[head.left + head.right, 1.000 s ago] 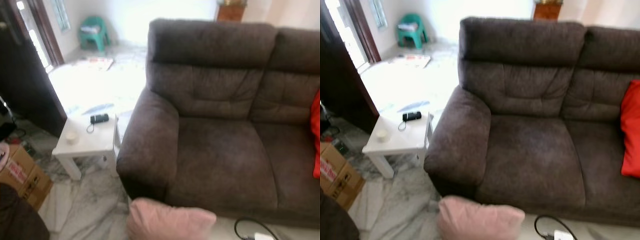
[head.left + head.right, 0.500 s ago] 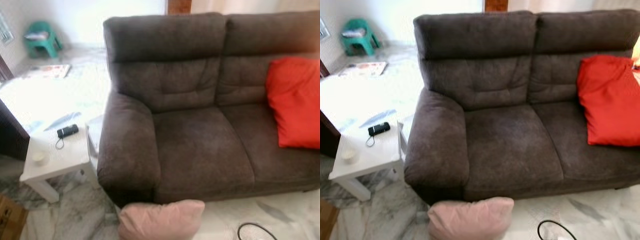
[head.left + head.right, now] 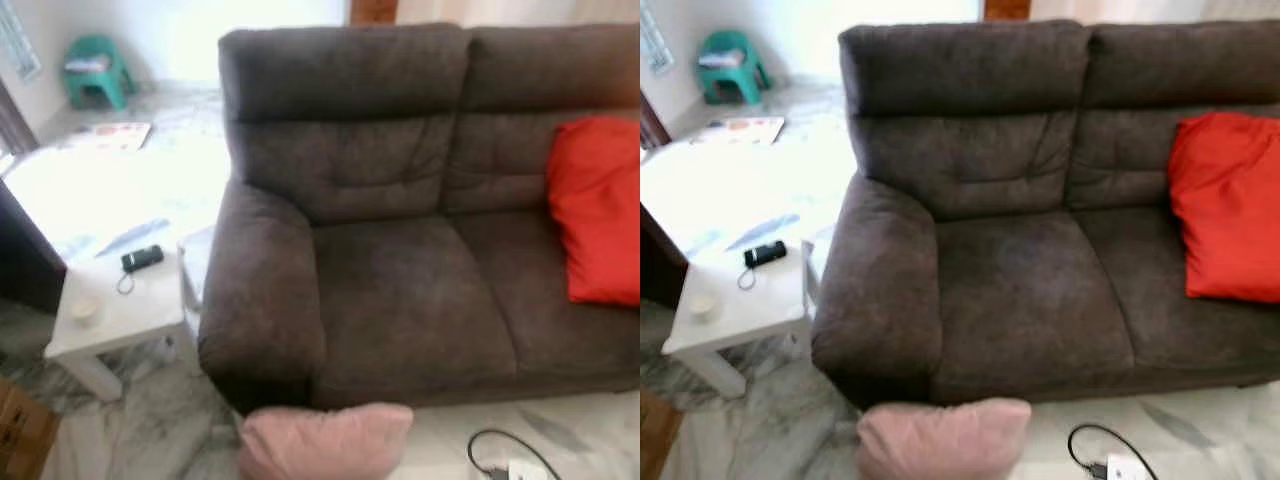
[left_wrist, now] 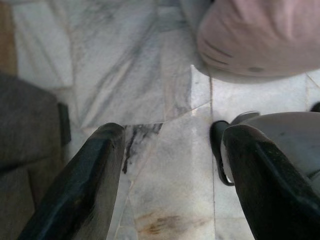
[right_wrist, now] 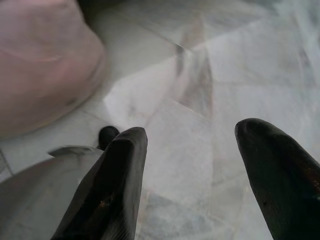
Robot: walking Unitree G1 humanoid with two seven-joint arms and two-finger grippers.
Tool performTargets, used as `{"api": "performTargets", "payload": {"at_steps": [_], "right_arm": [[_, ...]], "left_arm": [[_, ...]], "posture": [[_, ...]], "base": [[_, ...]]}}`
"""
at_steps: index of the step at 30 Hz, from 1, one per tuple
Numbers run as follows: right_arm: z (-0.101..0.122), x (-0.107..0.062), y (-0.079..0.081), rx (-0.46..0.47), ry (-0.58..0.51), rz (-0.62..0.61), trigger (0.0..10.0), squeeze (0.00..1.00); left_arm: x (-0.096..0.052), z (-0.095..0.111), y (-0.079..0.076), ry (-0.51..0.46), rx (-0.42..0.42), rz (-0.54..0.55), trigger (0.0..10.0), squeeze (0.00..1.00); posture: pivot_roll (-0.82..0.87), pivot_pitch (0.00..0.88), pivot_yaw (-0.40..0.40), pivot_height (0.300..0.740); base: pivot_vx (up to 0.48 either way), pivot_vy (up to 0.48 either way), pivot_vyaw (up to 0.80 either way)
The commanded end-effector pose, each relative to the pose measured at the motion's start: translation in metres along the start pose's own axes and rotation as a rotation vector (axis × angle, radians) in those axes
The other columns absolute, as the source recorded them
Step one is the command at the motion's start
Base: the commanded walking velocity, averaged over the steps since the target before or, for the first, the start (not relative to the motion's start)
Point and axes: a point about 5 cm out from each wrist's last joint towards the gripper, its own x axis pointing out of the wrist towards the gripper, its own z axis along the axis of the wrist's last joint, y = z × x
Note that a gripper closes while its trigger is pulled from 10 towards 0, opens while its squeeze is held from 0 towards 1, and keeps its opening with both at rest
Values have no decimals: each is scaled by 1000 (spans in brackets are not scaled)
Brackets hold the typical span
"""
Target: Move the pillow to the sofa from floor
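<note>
A pale pink pillow (image 3: 325,441) lies on the marble floor just in front of the dark brown sofa (image 3: 410,300), below its left armrest. The pillow also shows in the left wrist view (image 4: 260,37) and the right wrist view (image 5: 42,60). My left gripper (image 4: 172,165) hangs open above the floor, short of the pillow. My right gripper (image 5: 192,167) is open too, over bare tiles beside the pillow. Neither holds anything.
A red cushion (image 3: 598,205) rests on the sofa's right seat. A white side table (image 3: 115,310) with a black device (image 3: 142,258) stands left of the armrest. A black cable (image 3: 495,455) lies on the floor at right. A cardboard box (image 3: 18,435) sits at far left.
The camera view swung right and then back a little to the left, bringing the red cushion into sight. The pillow stays on the floor.
</note>
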Motion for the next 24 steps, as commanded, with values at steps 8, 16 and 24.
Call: {"api": "performTargets", "payload": {"at_steps": [8,16,24], "right_arm": [[0,0,2,-9,2,8,10000,0],[4,0,4,-3,-16,10,10000,0],[21,2,13,-10,-93,55,10000,0]], "left_arm": [[-1,-2,2,-1,8,7,10000,0],[0,2,0,-20,10,7,10000,0],[3,19,0,-106,6,29,10000,0]], "posture": [[53,21,2,740],[54,21,0,740],[52,23,0,740]], "base": [[0,0,-786],[0,0,-186],[0,0,0]]}}
